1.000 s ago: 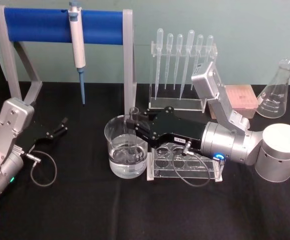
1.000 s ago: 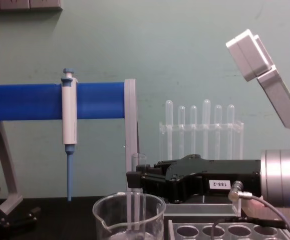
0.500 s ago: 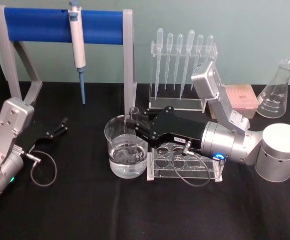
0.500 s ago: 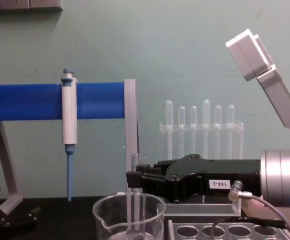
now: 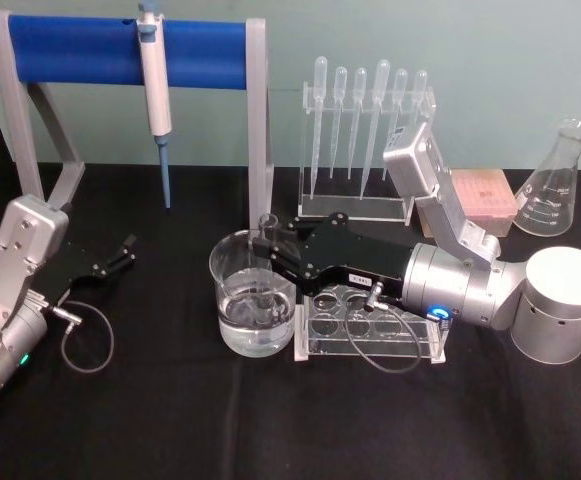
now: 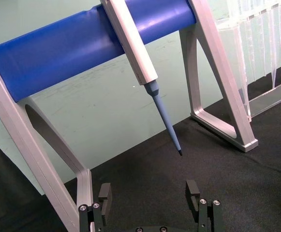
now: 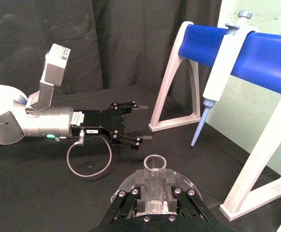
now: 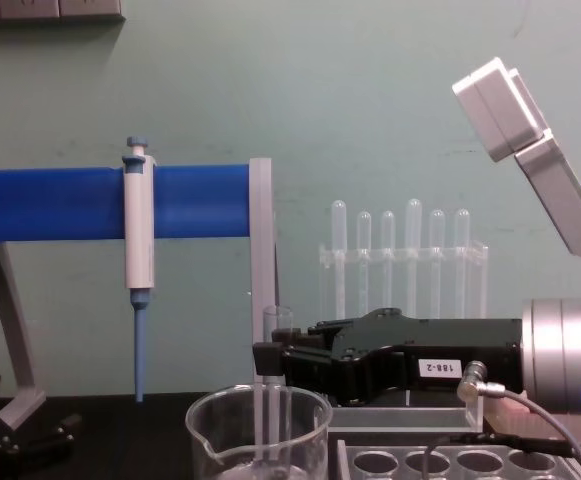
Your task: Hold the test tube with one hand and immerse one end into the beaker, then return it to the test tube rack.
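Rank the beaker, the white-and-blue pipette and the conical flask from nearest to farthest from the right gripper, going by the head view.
1. the beaker: right beneath the right gripper, whose test tube dips into it.
2. the white-and-blue pipette: hanging back left.
3. the conical flask: far back right.

My right gripper (image 8: 273,358) reaches in level from the right, its fingers (image 8: 261,358) closed on the test tube (image 8: 279,325) just below its open rim. The tube stands upright, its lower part down inside the beaker (image 8: 220,425) at the bottom edge. The clear rack (image 8: 350,447) with round holes sits just right of the beaker, under my wrist. My left gripper (image 8: 15,437) lies low on the bench (image 8: 120,430) at the left edge.
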`<act>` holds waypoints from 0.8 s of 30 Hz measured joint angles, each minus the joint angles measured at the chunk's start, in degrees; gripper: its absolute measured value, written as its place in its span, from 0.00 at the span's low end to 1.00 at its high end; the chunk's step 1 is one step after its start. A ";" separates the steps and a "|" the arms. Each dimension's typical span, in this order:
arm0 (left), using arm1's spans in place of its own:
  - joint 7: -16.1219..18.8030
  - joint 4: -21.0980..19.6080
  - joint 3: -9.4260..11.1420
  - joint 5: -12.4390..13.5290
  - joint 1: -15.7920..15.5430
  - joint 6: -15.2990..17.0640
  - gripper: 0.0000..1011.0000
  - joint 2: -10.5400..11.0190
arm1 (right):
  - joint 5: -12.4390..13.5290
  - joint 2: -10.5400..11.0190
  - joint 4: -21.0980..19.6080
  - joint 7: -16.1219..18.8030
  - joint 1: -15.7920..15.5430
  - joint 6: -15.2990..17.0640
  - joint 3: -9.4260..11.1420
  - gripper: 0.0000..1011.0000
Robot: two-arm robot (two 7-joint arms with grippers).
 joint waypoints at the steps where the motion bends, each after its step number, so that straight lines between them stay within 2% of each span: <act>1: 0.00 0.00 0.00 0.00 0.00 0.00 0.99 0.00 | 0.00 0.00 0.00 0.00 0.00 0.00 0.00 0.24; 24: 0.00 0.00 0.00 0.00 0.00 0.00 0.99 0.00 | 0.00 0.00 0.00 0.00 0.00 0.00 0.00 0.24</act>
